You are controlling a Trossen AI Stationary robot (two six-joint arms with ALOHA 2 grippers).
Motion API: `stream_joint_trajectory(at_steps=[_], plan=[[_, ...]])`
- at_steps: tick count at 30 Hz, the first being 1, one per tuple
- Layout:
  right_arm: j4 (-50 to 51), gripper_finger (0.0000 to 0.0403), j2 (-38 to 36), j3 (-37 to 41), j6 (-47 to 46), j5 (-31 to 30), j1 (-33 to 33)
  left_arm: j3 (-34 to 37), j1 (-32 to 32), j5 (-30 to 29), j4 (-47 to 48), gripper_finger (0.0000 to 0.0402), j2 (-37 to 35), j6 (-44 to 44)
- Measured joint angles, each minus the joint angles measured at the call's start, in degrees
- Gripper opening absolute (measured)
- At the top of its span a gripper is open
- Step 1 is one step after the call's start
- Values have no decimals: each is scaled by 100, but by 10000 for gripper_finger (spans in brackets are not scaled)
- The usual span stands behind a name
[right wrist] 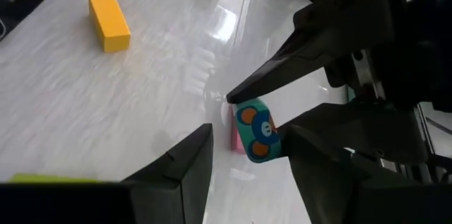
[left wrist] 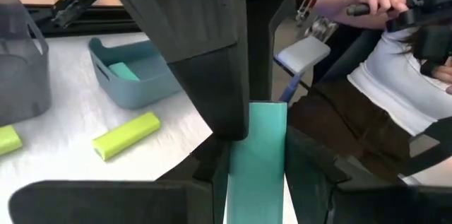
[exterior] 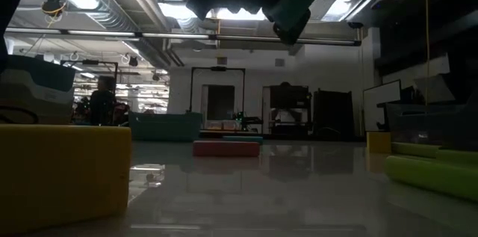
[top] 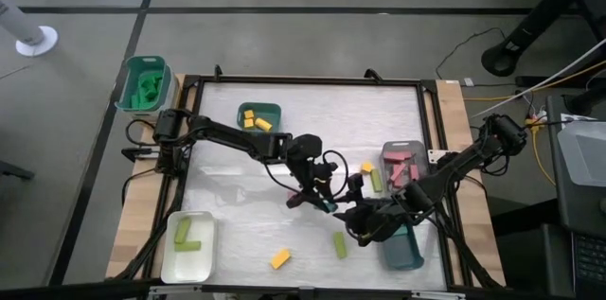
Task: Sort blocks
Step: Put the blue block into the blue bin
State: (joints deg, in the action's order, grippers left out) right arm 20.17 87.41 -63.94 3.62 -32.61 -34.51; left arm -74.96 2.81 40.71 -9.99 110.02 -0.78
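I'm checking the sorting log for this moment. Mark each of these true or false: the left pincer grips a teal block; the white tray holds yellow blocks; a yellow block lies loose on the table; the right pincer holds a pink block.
1. The left pincer grips a teal block. True.
2. The white tray holds yellow blocks. False: it holds lime green blocks.
3. A yellow block lies loose on the table. True.
4. The right pincer holds a pink block. False: it is open and holds nothing, close beside the left pincer.
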Motion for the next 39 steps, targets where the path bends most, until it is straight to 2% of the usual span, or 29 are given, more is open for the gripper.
stream_joint_trajectory(at_steps=[7,15,18,25,31,39], plan=[[-202,173,171,-14,169,174,172,9,25,-129,48,98,0,77],[-348,88,304,-17,600,304,245,0,24,-122,90,98,-7,101],[-258,70,311,-13,722,272,233,0,33,-151,102,98,-2,98],[-224,89,311,-15,756,359,235,0,37,-160,139,98,-2,125],[-156,60,311,-2,800,383,228,0,99,-518,143,98,-2,97],[-48,67,311,-2,792,383,228,0,130,-639,170,98,-2,75]])
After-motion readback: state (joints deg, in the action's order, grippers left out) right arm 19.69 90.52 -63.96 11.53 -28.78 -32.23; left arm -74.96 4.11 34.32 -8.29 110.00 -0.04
